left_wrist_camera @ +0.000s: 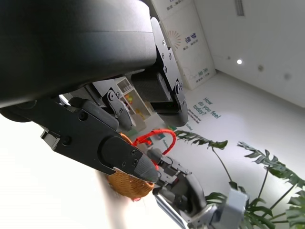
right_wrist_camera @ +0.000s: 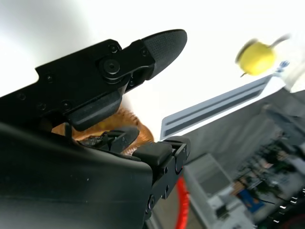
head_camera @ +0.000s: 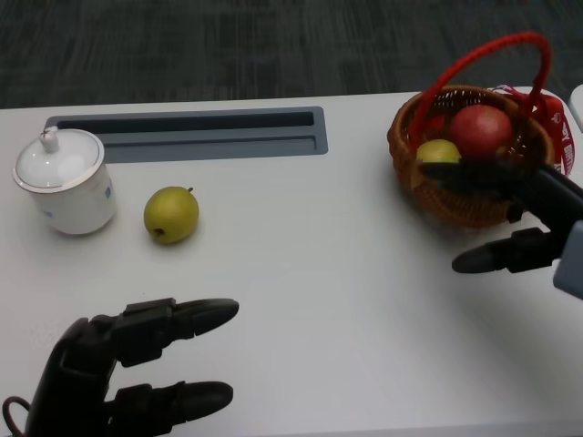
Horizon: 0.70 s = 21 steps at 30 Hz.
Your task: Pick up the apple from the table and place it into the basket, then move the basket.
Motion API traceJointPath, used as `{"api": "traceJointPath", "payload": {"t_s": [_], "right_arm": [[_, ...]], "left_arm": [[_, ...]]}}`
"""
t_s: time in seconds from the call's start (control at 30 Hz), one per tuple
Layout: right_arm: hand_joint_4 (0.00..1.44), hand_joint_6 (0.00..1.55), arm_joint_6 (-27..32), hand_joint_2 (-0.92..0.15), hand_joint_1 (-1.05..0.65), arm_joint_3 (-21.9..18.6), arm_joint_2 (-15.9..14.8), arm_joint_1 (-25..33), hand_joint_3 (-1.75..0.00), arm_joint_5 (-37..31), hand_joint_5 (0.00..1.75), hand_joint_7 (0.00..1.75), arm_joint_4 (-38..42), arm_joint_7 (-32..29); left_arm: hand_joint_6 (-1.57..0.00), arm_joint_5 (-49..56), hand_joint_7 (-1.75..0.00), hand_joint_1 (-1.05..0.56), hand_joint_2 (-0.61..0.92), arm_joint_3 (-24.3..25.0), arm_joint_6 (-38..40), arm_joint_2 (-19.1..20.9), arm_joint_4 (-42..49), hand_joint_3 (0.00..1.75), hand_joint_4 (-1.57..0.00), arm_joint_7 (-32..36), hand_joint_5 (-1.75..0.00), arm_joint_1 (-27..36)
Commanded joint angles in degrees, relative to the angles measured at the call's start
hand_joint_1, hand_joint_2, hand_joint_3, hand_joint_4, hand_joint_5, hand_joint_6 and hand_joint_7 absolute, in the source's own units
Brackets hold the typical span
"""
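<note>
— What lay around on the bench (head_camera: 301, 273)?

— A white lidded cup (head_camera: 64, 180) sat at the left of the frame, a yellow-green pear (head_camera: 170, 215) just beside it, stem toward the upper right. A grey recessed tray (head_camera: 196, 132) ran behind them.

— And the apple?

— The red apple (head_camera: 480, 129) sat in the wicker basket (head_camera: 421, 187) at the upper right, under its red handle (head_camera: 483, 56), beside a yellow fruit (head_camera: 438, 151). It looked round; no stem showed.

— The hands?

— The right hand (head_camera: 524, 214) reached across the basket's near rim, one finger over it, one below; whether it gripped the rim, I couldn't tell. The left hand (head_camera: 127, 369) hovered at lower left, fingers apart, holding nothing.
</note>
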Motion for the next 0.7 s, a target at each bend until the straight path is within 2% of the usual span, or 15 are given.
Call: {"api": "traceJointPath", "payload": {"t_s": [0.03,0.23,0.47,0.7], "right_arm": [[0.59,0.54,-5.7,-0.86,-0.73,-0.5,1.6,4.2,0.00,3.7,0.01,0.01,-3.5,2.2],[0.62,0.57,-10.5,-0.83,-0.64,-0.2,7.7,10.1,0.00,11.2,0.01,0.01,-6.9,8.2],[0.64,0.57,-12.0,-0.82,-0.56,0.3,14.8,13.4,0.00,15.6,0.01,0.00,-6.6,13.4],[0.69,0.61,-14.4,-0.83,-0.54,-0.1,18.8,14.2,-0.01,13.5,0.02,0.02,-4.0,11.2]], "left_arm": [[-0.85,-1.7,0.00,-0.40,0.80,0.5,0.2,1.3,2.2,0.00,-0.94,-1.3,0.00,-2.1],[-0.85,-2.5,0.00,-0.40,0.79,1.5,-0.5,2.0,4.7,0.00,-0.93,-2.3,0.00,-5.1],[-0.85,-5.0,0.00,-0.39,0.80,1.8,-3.2,3.0,9.2,0.00,-0.93,-4.4,0.00,-8.2],[-0.86,-6.9,-0.01,-0.38,0.77,2.3,-1.6,3.0,8.4,0.00,-0.95,-5.5,-0.01,-7.6]]}}
